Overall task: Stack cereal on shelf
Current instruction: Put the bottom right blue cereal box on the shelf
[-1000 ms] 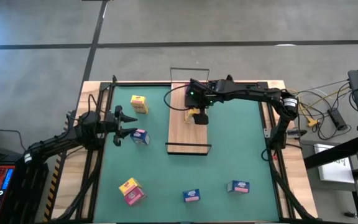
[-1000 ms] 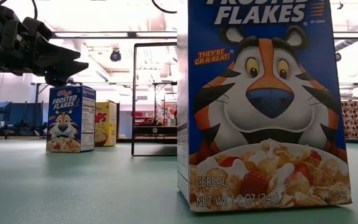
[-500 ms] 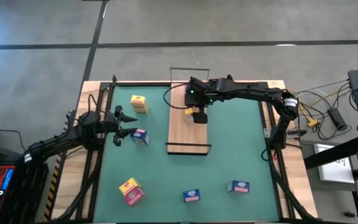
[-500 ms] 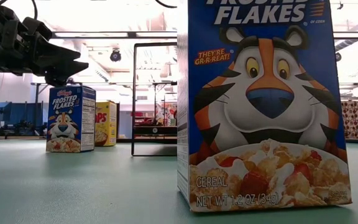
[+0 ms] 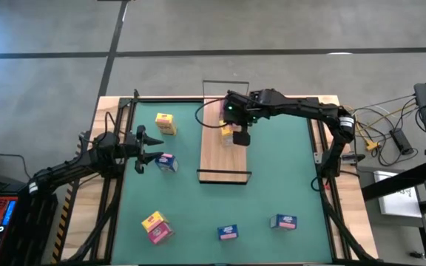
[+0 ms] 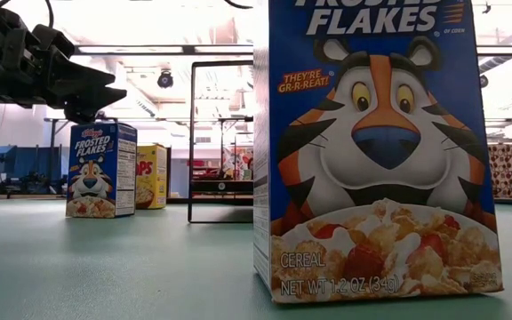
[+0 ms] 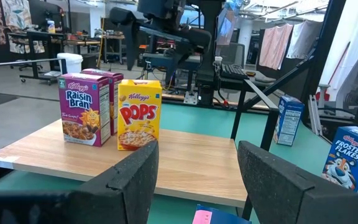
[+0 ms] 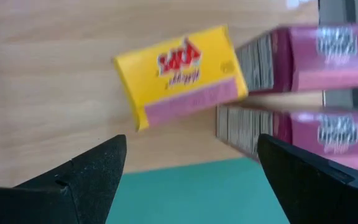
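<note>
The shelf [image 5: 225,151] is a light-wood board with black wire rails, lying mid-table. On its far part stand a yellow Pops cereal box [image 7: 139,115] and two magenta Raisin Bran boxes [image 7: 82,109], each on its bottom face. My right gripper [image 8: 191,180] hangs open over them, fingers pointing steeply down, nothing between them; the yellow box top [image 8: 179,74] shows below. My left gripper [image 7: 197,180] waits open and level at the table's left, beside a blue Frosted Flakes box [image 5: 167,162].
Loose cereal boxes stand on the green table: a yellow one [image 5: 166,123] far left, a yellow-pink pair [image 5: 156,227], a blue one [image 5: 228,233] that fills the low view [image 6: 376,151], and another blue one [image 5: 283,221] near the front edge.
My right gripper has risen a little above the shelf and rolled slightly, still open. The yellow box stays standing on the board and shows more from under the gripper.
</note>
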Robot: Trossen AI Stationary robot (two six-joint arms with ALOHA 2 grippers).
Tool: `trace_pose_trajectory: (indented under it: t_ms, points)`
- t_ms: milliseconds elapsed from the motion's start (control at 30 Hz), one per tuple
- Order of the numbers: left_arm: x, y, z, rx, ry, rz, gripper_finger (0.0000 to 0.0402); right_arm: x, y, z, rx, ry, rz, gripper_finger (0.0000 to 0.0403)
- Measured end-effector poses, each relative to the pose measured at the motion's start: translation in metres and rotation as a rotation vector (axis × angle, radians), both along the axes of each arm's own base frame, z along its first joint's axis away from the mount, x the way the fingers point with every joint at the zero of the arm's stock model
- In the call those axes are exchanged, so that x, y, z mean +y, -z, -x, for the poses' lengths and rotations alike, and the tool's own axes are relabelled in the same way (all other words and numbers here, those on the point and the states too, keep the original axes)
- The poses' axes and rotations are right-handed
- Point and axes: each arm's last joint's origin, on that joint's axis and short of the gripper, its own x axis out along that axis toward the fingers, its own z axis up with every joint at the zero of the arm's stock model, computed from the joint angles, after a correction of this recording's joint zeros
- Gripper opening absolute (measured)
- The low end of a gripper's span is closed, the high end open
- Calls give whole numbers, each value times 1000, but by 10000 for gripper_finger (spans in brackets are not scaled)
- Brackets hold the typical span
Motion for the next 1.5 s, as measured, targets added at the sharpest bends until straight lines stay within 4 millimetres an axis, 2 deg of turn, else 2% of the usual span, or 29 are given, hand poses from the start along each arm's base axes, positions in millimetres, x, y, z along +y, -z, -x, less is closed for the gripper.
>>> trace_pose_trajectory:
  t_ms: [333,433,700,867,1100,1333,1500]
  points:
    - [0,0,0,0,0,0,204,21,-5,18,129,148,-31,350]
    - [0,0,0,0,0,0,204,27,-8,27,152,215,-53,350]
    - [0,0,0,0,0,0,204,43,1,59,183,397,-109,350]
    - [0,0,0,0,0,0,204,68,10,84,150,529,-150,350]
    - [0,0,0,0,1,0,204,107,34,121,80,830,-245,350]
    - [0,0,0,0,0,0,204,137,52,130,37,908,-306,350]
    - [0,0,0,0,0,0,204,153,57,131,41,970,-324,350]
